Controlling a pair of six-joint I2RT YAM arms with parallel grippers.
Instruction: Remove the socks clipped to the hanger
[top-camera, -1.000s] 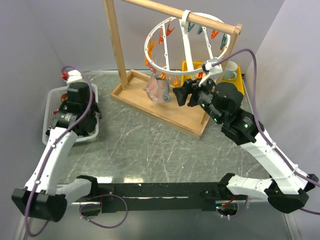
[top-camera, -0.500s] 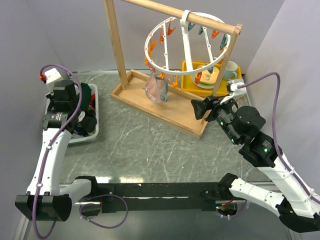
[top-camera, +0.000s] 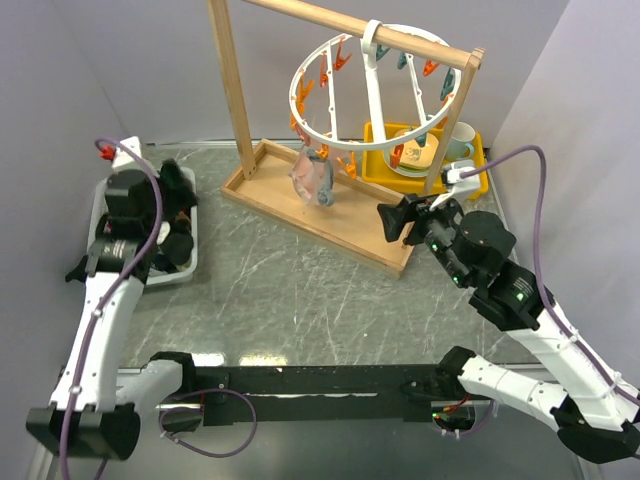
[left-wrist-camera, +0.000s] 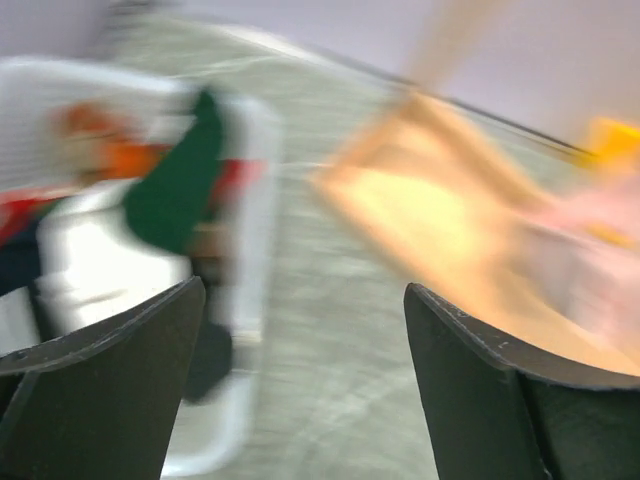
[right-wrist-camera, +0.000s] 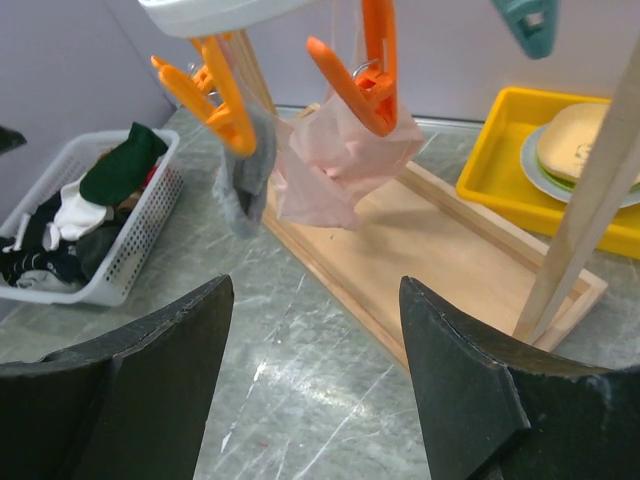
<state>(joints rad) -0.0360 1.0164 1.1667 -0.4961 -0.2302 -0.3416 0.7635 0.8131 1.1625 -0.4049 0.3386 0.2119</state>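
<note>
The white ring hanger (top-camera: 375, 100) hung by its hook from the top rail of the wooden rack (top-camera: 226, 90). Two socks were clipped at the ring's left side: a pale pink sock (right-wrist-camera: 340, 165) under an orange clip (right-wrist-camera: 375, 70), and a grey sock (right-wrist-camera: 243, 180) just beside it under another orange one. The right gripper (right-wrist-camera: 310, 380) sat by the rack's base, its fingers spread wide with nothing between them, facing the pink sock but well apart from it. The left gripper (left-wrist-camera: 300, 380) hovered near the white basket (right-wrist-camera: 135, 250), likewise spread and empty. Its wrist view was smeared, yet a dark green sock (right-wrist-camera: 120, 165) seemed to lie on top of the pile in the basket.
</note>
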